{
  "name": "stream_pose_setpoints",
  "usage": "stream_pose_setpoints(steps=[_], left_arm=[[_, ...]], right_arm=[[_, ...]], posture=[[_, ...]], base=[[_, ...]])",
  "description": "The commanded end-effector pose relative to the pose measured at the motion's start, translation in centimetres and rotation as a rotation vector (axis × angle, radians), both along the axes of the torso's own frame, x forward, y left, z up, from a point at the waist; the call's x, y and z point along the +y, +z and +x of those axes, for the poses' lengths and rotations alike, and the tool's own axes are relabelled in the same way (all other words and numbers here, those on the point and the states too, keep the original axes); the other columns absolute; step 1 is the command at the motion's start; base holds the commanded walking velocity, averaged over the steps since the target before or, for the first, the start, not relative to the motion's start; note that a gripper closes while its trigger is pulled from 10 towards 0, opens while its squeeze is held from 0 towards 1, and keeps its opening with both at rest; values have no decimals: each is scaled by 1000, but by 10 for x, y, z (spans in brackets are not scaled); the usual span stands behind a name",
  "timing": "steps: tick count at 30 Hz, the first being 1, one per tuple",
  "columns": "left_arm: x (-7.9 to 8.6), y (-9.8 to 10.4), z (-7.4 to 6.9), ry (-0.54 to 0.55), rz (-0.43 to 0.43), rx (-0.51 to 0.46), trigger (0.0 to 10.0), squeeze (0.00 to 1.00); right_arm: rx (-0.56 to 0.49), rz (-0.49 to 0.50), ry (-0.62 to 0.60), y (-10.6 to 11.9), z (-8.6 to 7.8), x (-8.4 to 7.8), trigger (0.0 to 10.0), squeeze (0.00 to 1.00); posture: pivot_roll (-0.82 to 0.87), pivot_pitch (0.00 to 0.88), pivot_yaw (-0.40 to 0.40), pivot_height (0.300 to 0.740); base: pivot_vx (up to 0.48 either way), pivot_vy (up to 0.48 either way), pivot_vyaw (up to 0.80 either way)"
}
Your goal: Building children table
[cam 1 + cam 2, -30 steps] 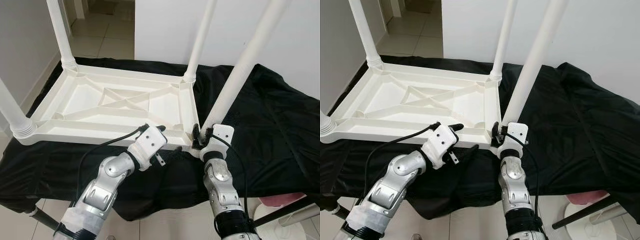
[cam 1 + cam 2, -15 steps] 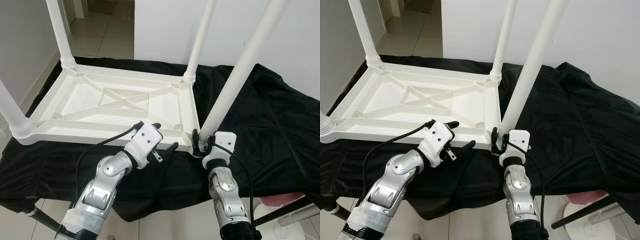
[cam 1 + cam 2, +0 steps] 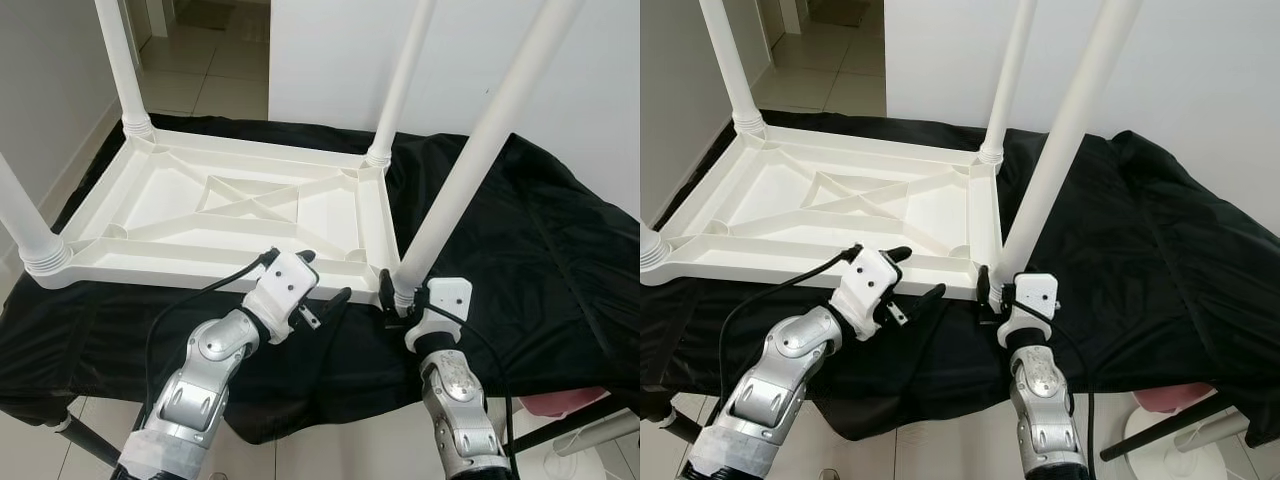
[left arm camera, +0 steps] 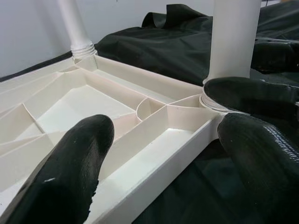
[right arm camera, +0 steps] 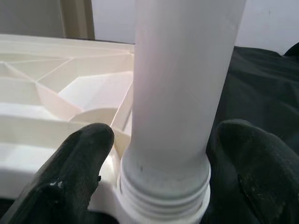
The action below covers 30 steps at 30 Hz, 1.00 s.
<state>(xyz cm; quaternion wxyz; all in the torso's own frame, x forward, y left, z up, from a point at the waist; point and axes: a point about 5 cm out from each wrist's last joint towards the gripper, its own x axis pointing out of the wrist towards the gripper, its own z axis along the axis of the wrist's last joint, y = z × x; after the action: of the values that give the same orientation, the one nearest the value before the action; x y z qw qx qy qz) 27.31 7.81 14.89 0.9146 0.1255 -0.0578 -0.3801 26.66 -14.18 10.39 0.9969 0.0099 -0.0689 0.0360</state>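
**Both claws at the near right corner of the upturned table**

Your right claw [image 3: 992, 297] sits at the near right corner of the white children's table [image 3: 240, 215], its two black fingers apart on either side of the base of the near right leg [image 3: 470, 165]. In the right wrist view that leg [image 5: 182, 93] stands between the fingers [image 5: 77, 172], just above its threaded collar, with a gap on each side; you are not clamped on it.

Your left claw [image 3: 322, 280] is also spread apart, just left of that same corner. One finger lies over the table's near rim and the other reaches out over the black cloth [image 3: 530, 250] in front of it. The left wrist view looks along the ribbed underside [image 4: 93, 112] toward the corner socket, with the rim between the fingers [image 4: 70, 172].

The table lies upside down on the cloth-covered worktop, taking up its left and middle part, with all four legs pointing up. The far right leg [image 3: 400, 80] and far left leg [image 3: 118, 60] stand at the back corners, the near left leg [image 3: 25, 225] at the worktop's left edge. The cloth hangs over the worktop's near edge; pale floor tiles [image 3: 200, 60] lie beyond, by a white wall [image 3: 330, 60].
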Motion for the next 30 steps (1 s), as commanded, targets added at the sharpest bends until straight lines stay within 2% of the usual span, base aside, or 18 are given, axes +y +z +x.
stream_pose_setpoints(steps=[1,5,9,20,23,28,30], left_arm=[[3,1,0,85,-25,-4,10000,0],[2,-1,-5,47,-18,11,10000,0],[-3,-3,-11,-3,-25,29,10000,0],[-12,-3,-15,-55,-30,51,10000,0],[-14,-1,-18,-90,-28,26,10000,0],[-17,0,-19,-112,-30,23,10000,0],[-22,0,-21,-126,-34,23,10000,0]], right_arm=[[-18,4,17,2,-2,-3,10000,0],[-27,-21,62,3,-2,-3,10000,0],[-32,-38,102,7,8,-8,10000,0],[-19,-61,163,8,19,-10,10000,0],[-9,-73,205,9,26,-17,10000,0],[-4,-83,260,10,32,-17,10000,0],[2,-80,320,12,36,-18,10000,0]], posture=[[67,20,-111,740],[63,21,-106,740],[56,28,-97,740],[68,39,-95,740],[69,30,-98,740],[64,15,-100,740],[65,3,-99,740]], base=[[0,0,0],[0,0,0],[0,0,0],[0,0,0],[0,0,0],[0,0,0],[0,0,0]])
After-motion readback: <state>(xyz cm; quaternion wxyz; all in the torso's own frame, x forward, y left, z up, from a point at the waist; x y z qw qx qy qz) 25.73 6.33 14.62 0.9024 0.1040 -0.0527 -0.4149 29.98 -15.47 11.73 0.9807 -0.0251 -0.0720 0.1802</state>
